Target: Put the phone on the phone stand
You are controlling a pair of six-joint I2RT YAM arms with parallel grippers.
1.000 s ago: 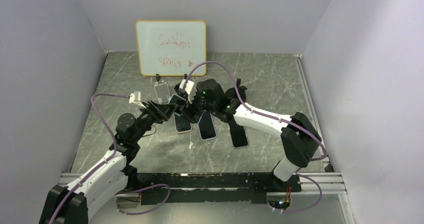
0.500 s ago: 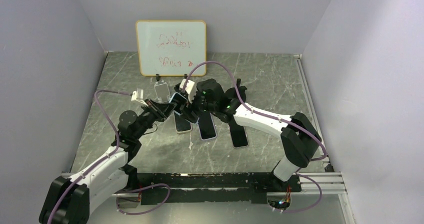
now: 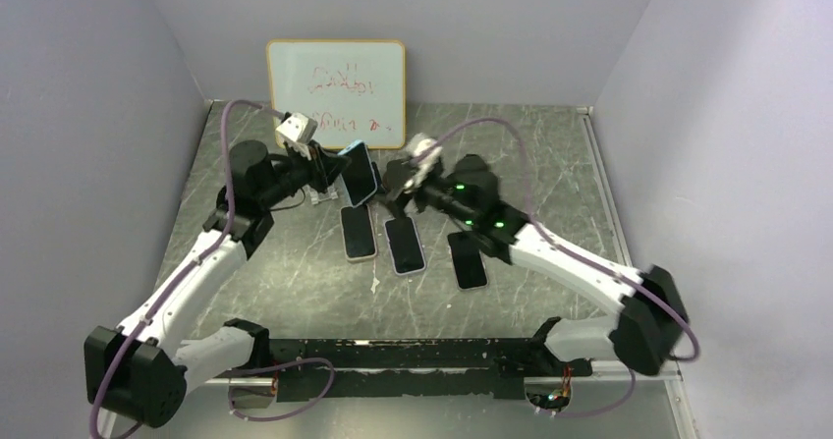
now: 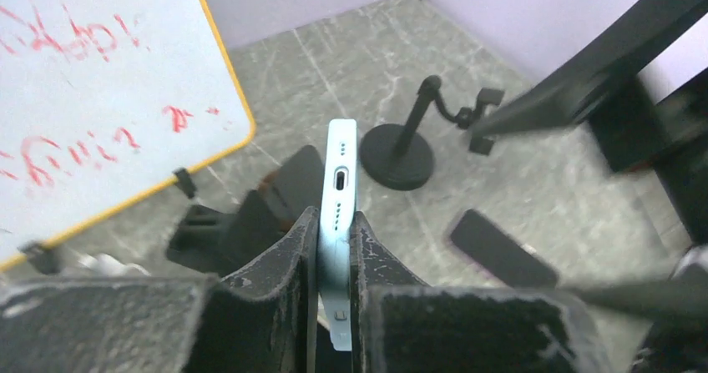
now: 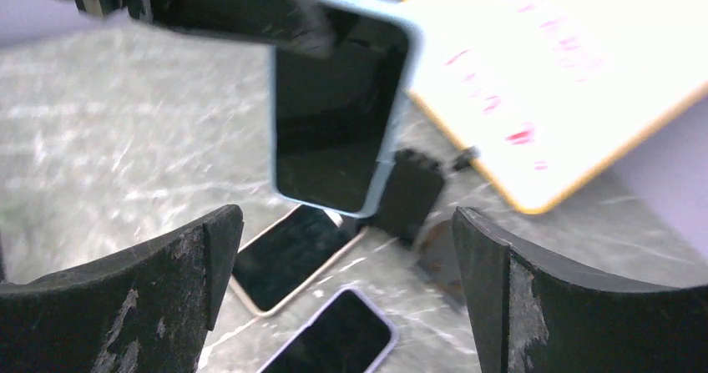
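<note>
Left gripper [image 4: 334,248] clamped on the phone [image 4: 341,181] at the centre of its wrist view, right gripper [image 5: 346,223] spread wide — lower the phone squarely onto the phone stand [image 5: 409,194] down on the table, releasing only once seated.

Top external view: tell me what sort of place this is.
Probably a robot lab test cell: plain walls box in a marble-look table, a scribbled whiteboard leans at the back, and spare phones lie in a row.

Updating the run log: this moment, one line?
left gripper: shut on phone, aloft | right gripper: open, empty | three other phones: lying flat
</note>
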